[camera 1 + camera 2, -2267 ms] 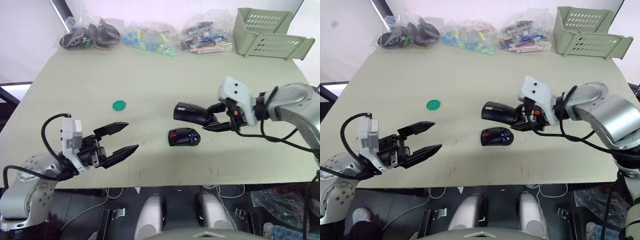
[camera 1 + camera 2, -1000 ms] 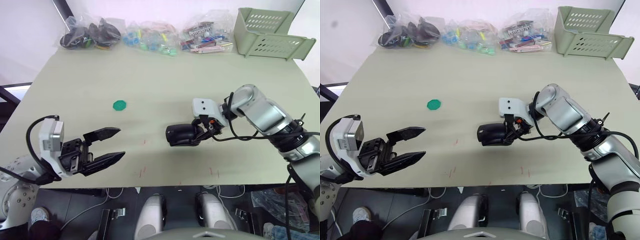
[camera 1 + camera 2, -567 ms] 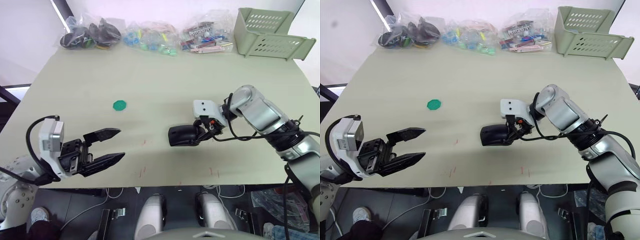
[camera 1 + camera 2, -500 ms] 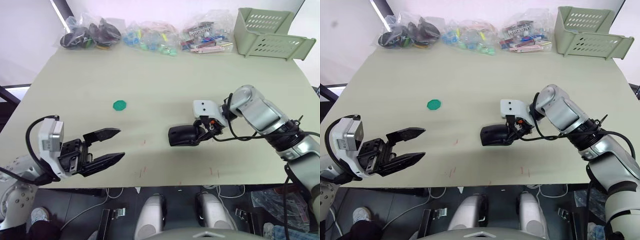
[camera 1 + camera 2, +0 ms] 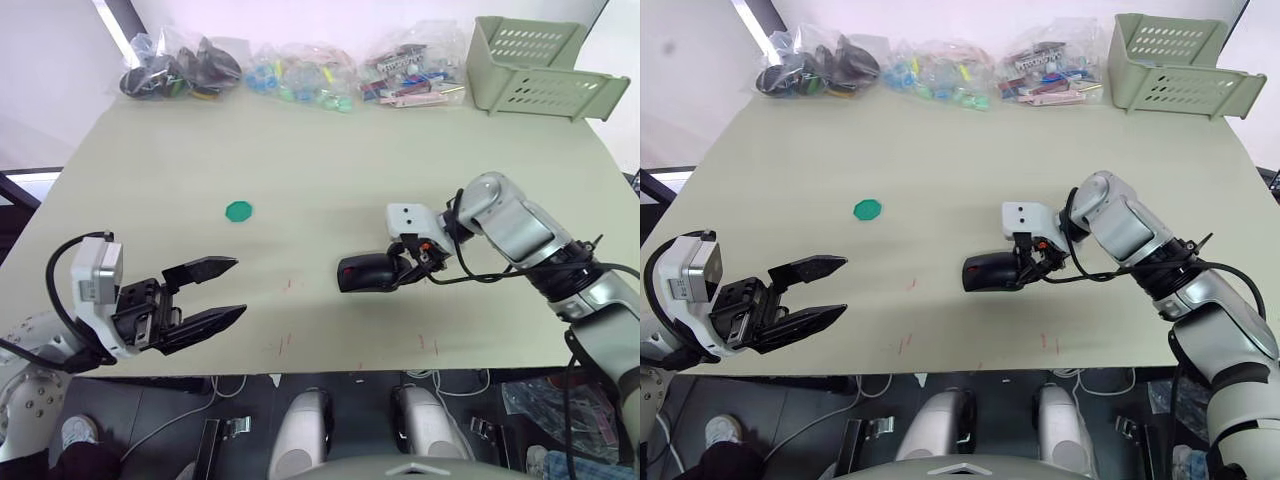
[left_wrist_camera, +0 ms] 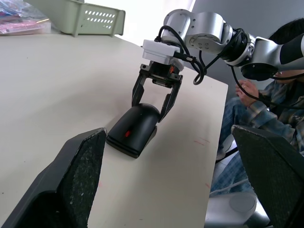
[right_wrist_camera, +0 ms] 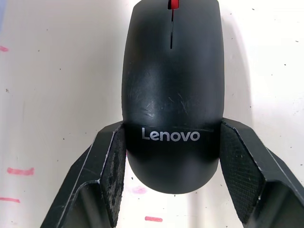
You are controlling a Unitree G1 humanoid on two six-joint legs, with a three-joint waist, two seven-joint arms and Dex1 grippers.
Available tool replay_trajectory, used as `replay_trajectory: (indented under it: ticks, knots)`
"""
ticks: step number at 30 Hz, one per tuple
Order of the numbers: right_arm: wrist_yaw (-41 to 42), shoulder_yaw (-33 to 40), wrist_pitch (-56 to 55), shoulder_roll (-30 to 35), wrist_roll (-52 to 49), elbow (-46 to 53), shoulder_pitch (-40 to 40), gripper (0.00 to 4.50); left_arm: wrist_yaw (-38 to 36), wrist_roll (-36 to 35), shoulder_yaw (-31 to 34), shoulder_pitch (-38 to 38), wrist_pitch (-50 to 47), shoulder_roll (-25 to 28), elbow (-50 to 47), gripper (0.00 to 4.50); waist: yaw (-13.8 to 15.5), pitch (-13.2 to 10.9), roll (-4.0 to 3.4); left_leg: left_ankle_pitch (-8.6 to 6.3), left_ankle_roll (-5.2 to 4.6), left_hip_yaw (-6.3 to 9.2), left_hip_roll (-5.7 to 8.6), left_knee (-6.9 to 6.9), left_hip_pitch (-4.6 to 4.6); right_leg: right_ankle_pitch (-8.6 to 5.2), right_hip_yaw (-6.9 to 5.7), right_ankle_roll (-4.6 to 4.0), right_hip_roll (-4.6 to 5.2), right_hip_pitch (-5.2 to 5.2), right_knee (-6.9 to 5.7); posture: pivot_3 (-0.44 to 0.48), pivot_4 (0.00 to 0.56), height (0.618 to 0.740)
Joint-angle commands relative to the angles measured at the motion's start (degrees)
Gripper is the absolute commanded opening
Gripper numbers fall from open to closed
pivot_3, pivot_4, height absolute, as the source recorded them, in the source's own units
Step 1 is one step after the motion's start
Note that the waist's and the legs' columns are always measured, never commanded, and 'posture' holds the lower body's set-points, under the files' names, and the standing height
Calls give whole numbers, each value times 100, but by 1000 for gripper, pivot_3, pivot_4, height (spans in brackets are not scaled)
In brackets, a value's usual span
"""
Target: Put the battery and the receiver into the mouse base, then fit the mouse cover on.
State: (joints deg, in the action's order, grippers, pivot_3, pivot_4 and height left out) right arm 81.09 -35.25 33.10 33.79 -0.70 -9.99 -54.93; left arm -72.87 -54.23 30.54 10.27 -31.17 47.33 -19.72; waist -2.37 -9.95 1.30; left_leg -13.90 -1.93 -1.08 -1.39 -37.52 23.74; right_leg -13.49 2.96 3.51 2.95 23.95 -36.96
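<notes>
The mouse cover (image 5: 364, 272), a smooth black shell with a pale logo (image 7: 170, 135), sits on the table right of centre. It lies over the mouse base, which is hidden beneath it; a red scroll wheel (image 7: 174, 4) peeks out at the front end. My right gripper (image 5: 397, 272) is shut on the rear of the cover, one finger pressing each side (image 7: 111, 161). The battery and the receiver are hidden. My left gripper (image 5: 240, 287) hangs open and empty over the table's front left, far from the mouse (image 6: 135, 127).
A flat green disc (image 5: 238, 210) lies left of centre. Clear bags of parts (image 5: 300, 75) line the back edge, with a green basket (image 5: 540, 65) at the back right. A seated person (image 6: 266, 109) is beyond the table's front edge, toward the right.
My right gripper carried the cover down onto the open base, so the base's insides are now covered. In the last second it has stayed clamped. My left arm drew back slightly.
</notes>
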Motion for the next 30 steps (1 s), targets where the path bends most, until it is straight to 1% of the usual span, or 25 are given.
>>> replay_trajectory:
  ticks: [1,8,9,10,11,12,13,18,23,25,30]
  knots:
    - [61,22,-75,-51,107,-88,-68,2274,-51,-130,175,38,-3,75,-201,4500,0,0,0,1,2,1,0,0,-1,0,0,0,0,0,-2,0,150,740]
    - [152,41,-40,-137,154,-144,-78,2274,-41,-139,214,99,0,65,-228,4500,-3,0,0,11,18,4,-2,0,-6,3,-3,-6,-5,0,-13,0,150,740]
    - [157,50,-34,-149,156,-136,-76,2769,-41,-144,222,110,-2,65,-231,4500,-2,0,0,12,19,4,-2,0,-5,3,-4,-6,-6,0,-14,0,150,740]
    - [162,57,-49,-157,162,-126,-70,3069,-42,-146,226,119,0,64,-237,4500,-3,1,0,12,20,4,-2,0,-5,3,-5,-7,-6,0,-14,0,150,740]
    - [160,68,-59,-164,167,-111,-67,3600,-39,-150,226,125,-1,62,-241,4500,-4,1,0,12,20,4,-2,0,-5,3,-5,-7,-7,0,-14,0,150,740]
    - [159,77,-58,-168,173,-91,-61,3803,-41,-155,231,136,-1,61,-247,4500,-6,1,1,12,20,4,-3,0,-5,3,-5,-7,-7,0,-14,0,150,740]
    - [148,87,-74,-172,185,-64,-54,4459,-43,-159,233,143,0,60,-250,4500,-5,0,0,13,20,4,-3,0,-6,3,-5,-7,-8,0,-14,0,150,740]
    - [160,223,7,-115,150,205,-45,4459,-39,-157,215,139,-1,60,-246,4500,6,0,-1,14,24,5,-2,0,2,3,-8,-7,-6,5,-14,0,150,740]
    - [117,569,348,-69,-175,636,-37,4459,-40,-153,212,151,-1,54,-255,4500,9,0,-1,14,23,12,-2,0,5,4,-8,-7,-4,7,-14,0,150,740]
    - [88,718,324,-22,-290,804,56,4459,-48,-152,217,154,-2,59,-256,4500,10,0,-1,14,23,13,-3,0,4,4,-9,-7,-5,6,-14,0,150,740]
    - [32,1032,-655,279,-421,1196,686,4459,-75,-140,222,139,-4,85,-220,4500,38,0,0,14,23,12,-2,0,6,3,-15,-8,-4,1,-10,0,150,740]
